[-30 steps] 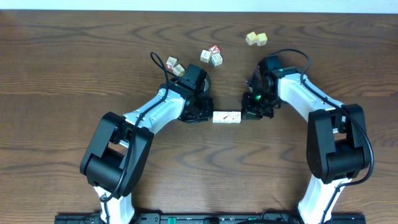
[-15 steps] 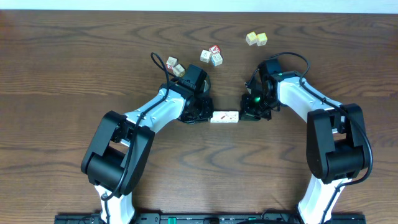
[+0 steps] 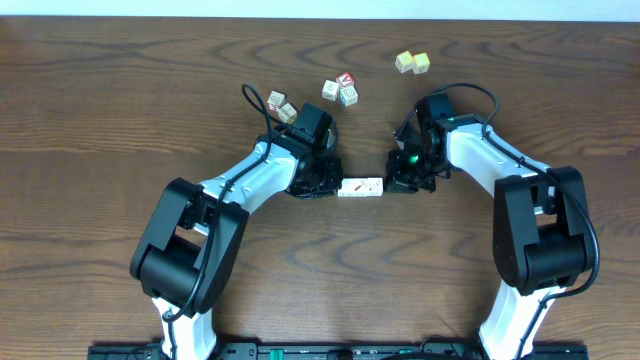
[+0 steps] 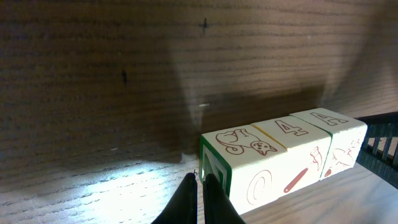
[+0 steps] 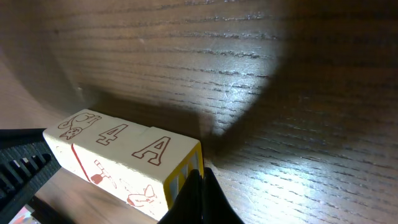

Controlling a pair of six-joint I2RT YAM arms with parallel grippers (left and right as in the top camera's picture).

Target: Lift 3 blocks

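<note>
block row [image 3: 361, 187] mid-table; red-topped cluster [image 3: 341, 89], yellow pair [image 3: 412, 62] well apart

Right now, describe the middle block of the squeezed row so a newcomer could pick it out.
On the wooden table, look at the centre, where the left tool and right tool press a row of three blocks end to end. The middle block is the one neither tool touches. Its far side shows a 4, while its neighbours show an animal drawing and an A.
</note>
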